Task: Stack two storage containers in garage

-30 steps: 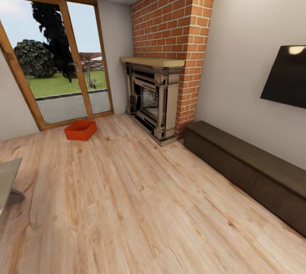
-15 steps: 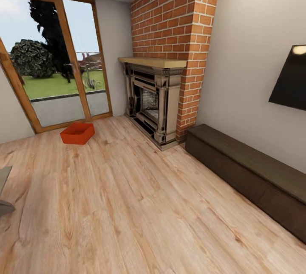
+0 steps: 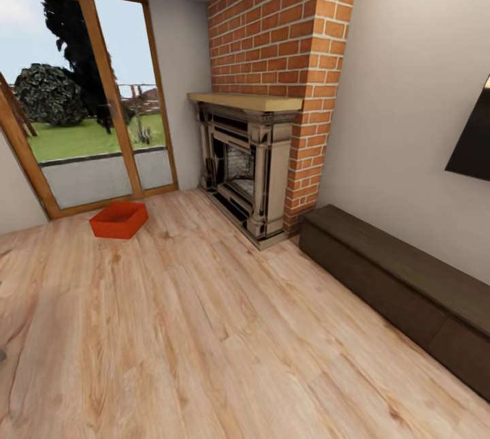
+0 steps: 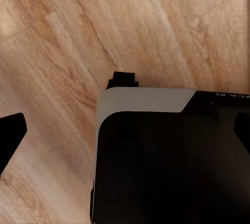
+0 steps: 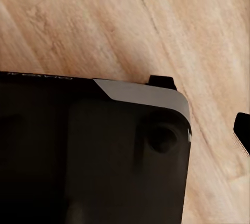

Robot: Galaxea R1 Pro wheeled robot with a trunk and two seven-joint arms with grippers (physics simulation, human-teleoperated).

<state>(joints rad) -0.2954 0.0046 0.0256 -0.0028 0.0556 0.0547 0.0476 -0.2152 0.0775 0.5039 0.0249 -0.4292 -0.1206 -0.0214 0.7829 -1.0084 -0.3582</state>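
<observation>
1. Jaws: the wrist views look down on wood floor past the robot's dark body. A dark tip shows at the edge of the left wrist view and another at the edge of the right wrist view; they may be fingers. Whether either pair of jaws stands apart or together cannot be told. Nothing is seen held or touched.

2. Change: across the last second the whole head view has shifted. The fireplace (image 3: 248, 170) and bench (image 3: 401, 289) sit slightly larger, the TV (image 3: 473, 139) has slid further off the right edge, and the grey object at the left edge is all but gone. This is camera motion: the robot is advancing and turning, not the furniture.

3. Task thing: one container (image 3: 119, 220) rests on the plank floor (image 3: 204, 330) near the glass door (image 3: 82, 119), well apart from the fireplace. It sits lower and further left in view than before.

4. Meaning: judged from this, the robot is in the approach to the first pickup. Neither container has reached the garage.
</observation>
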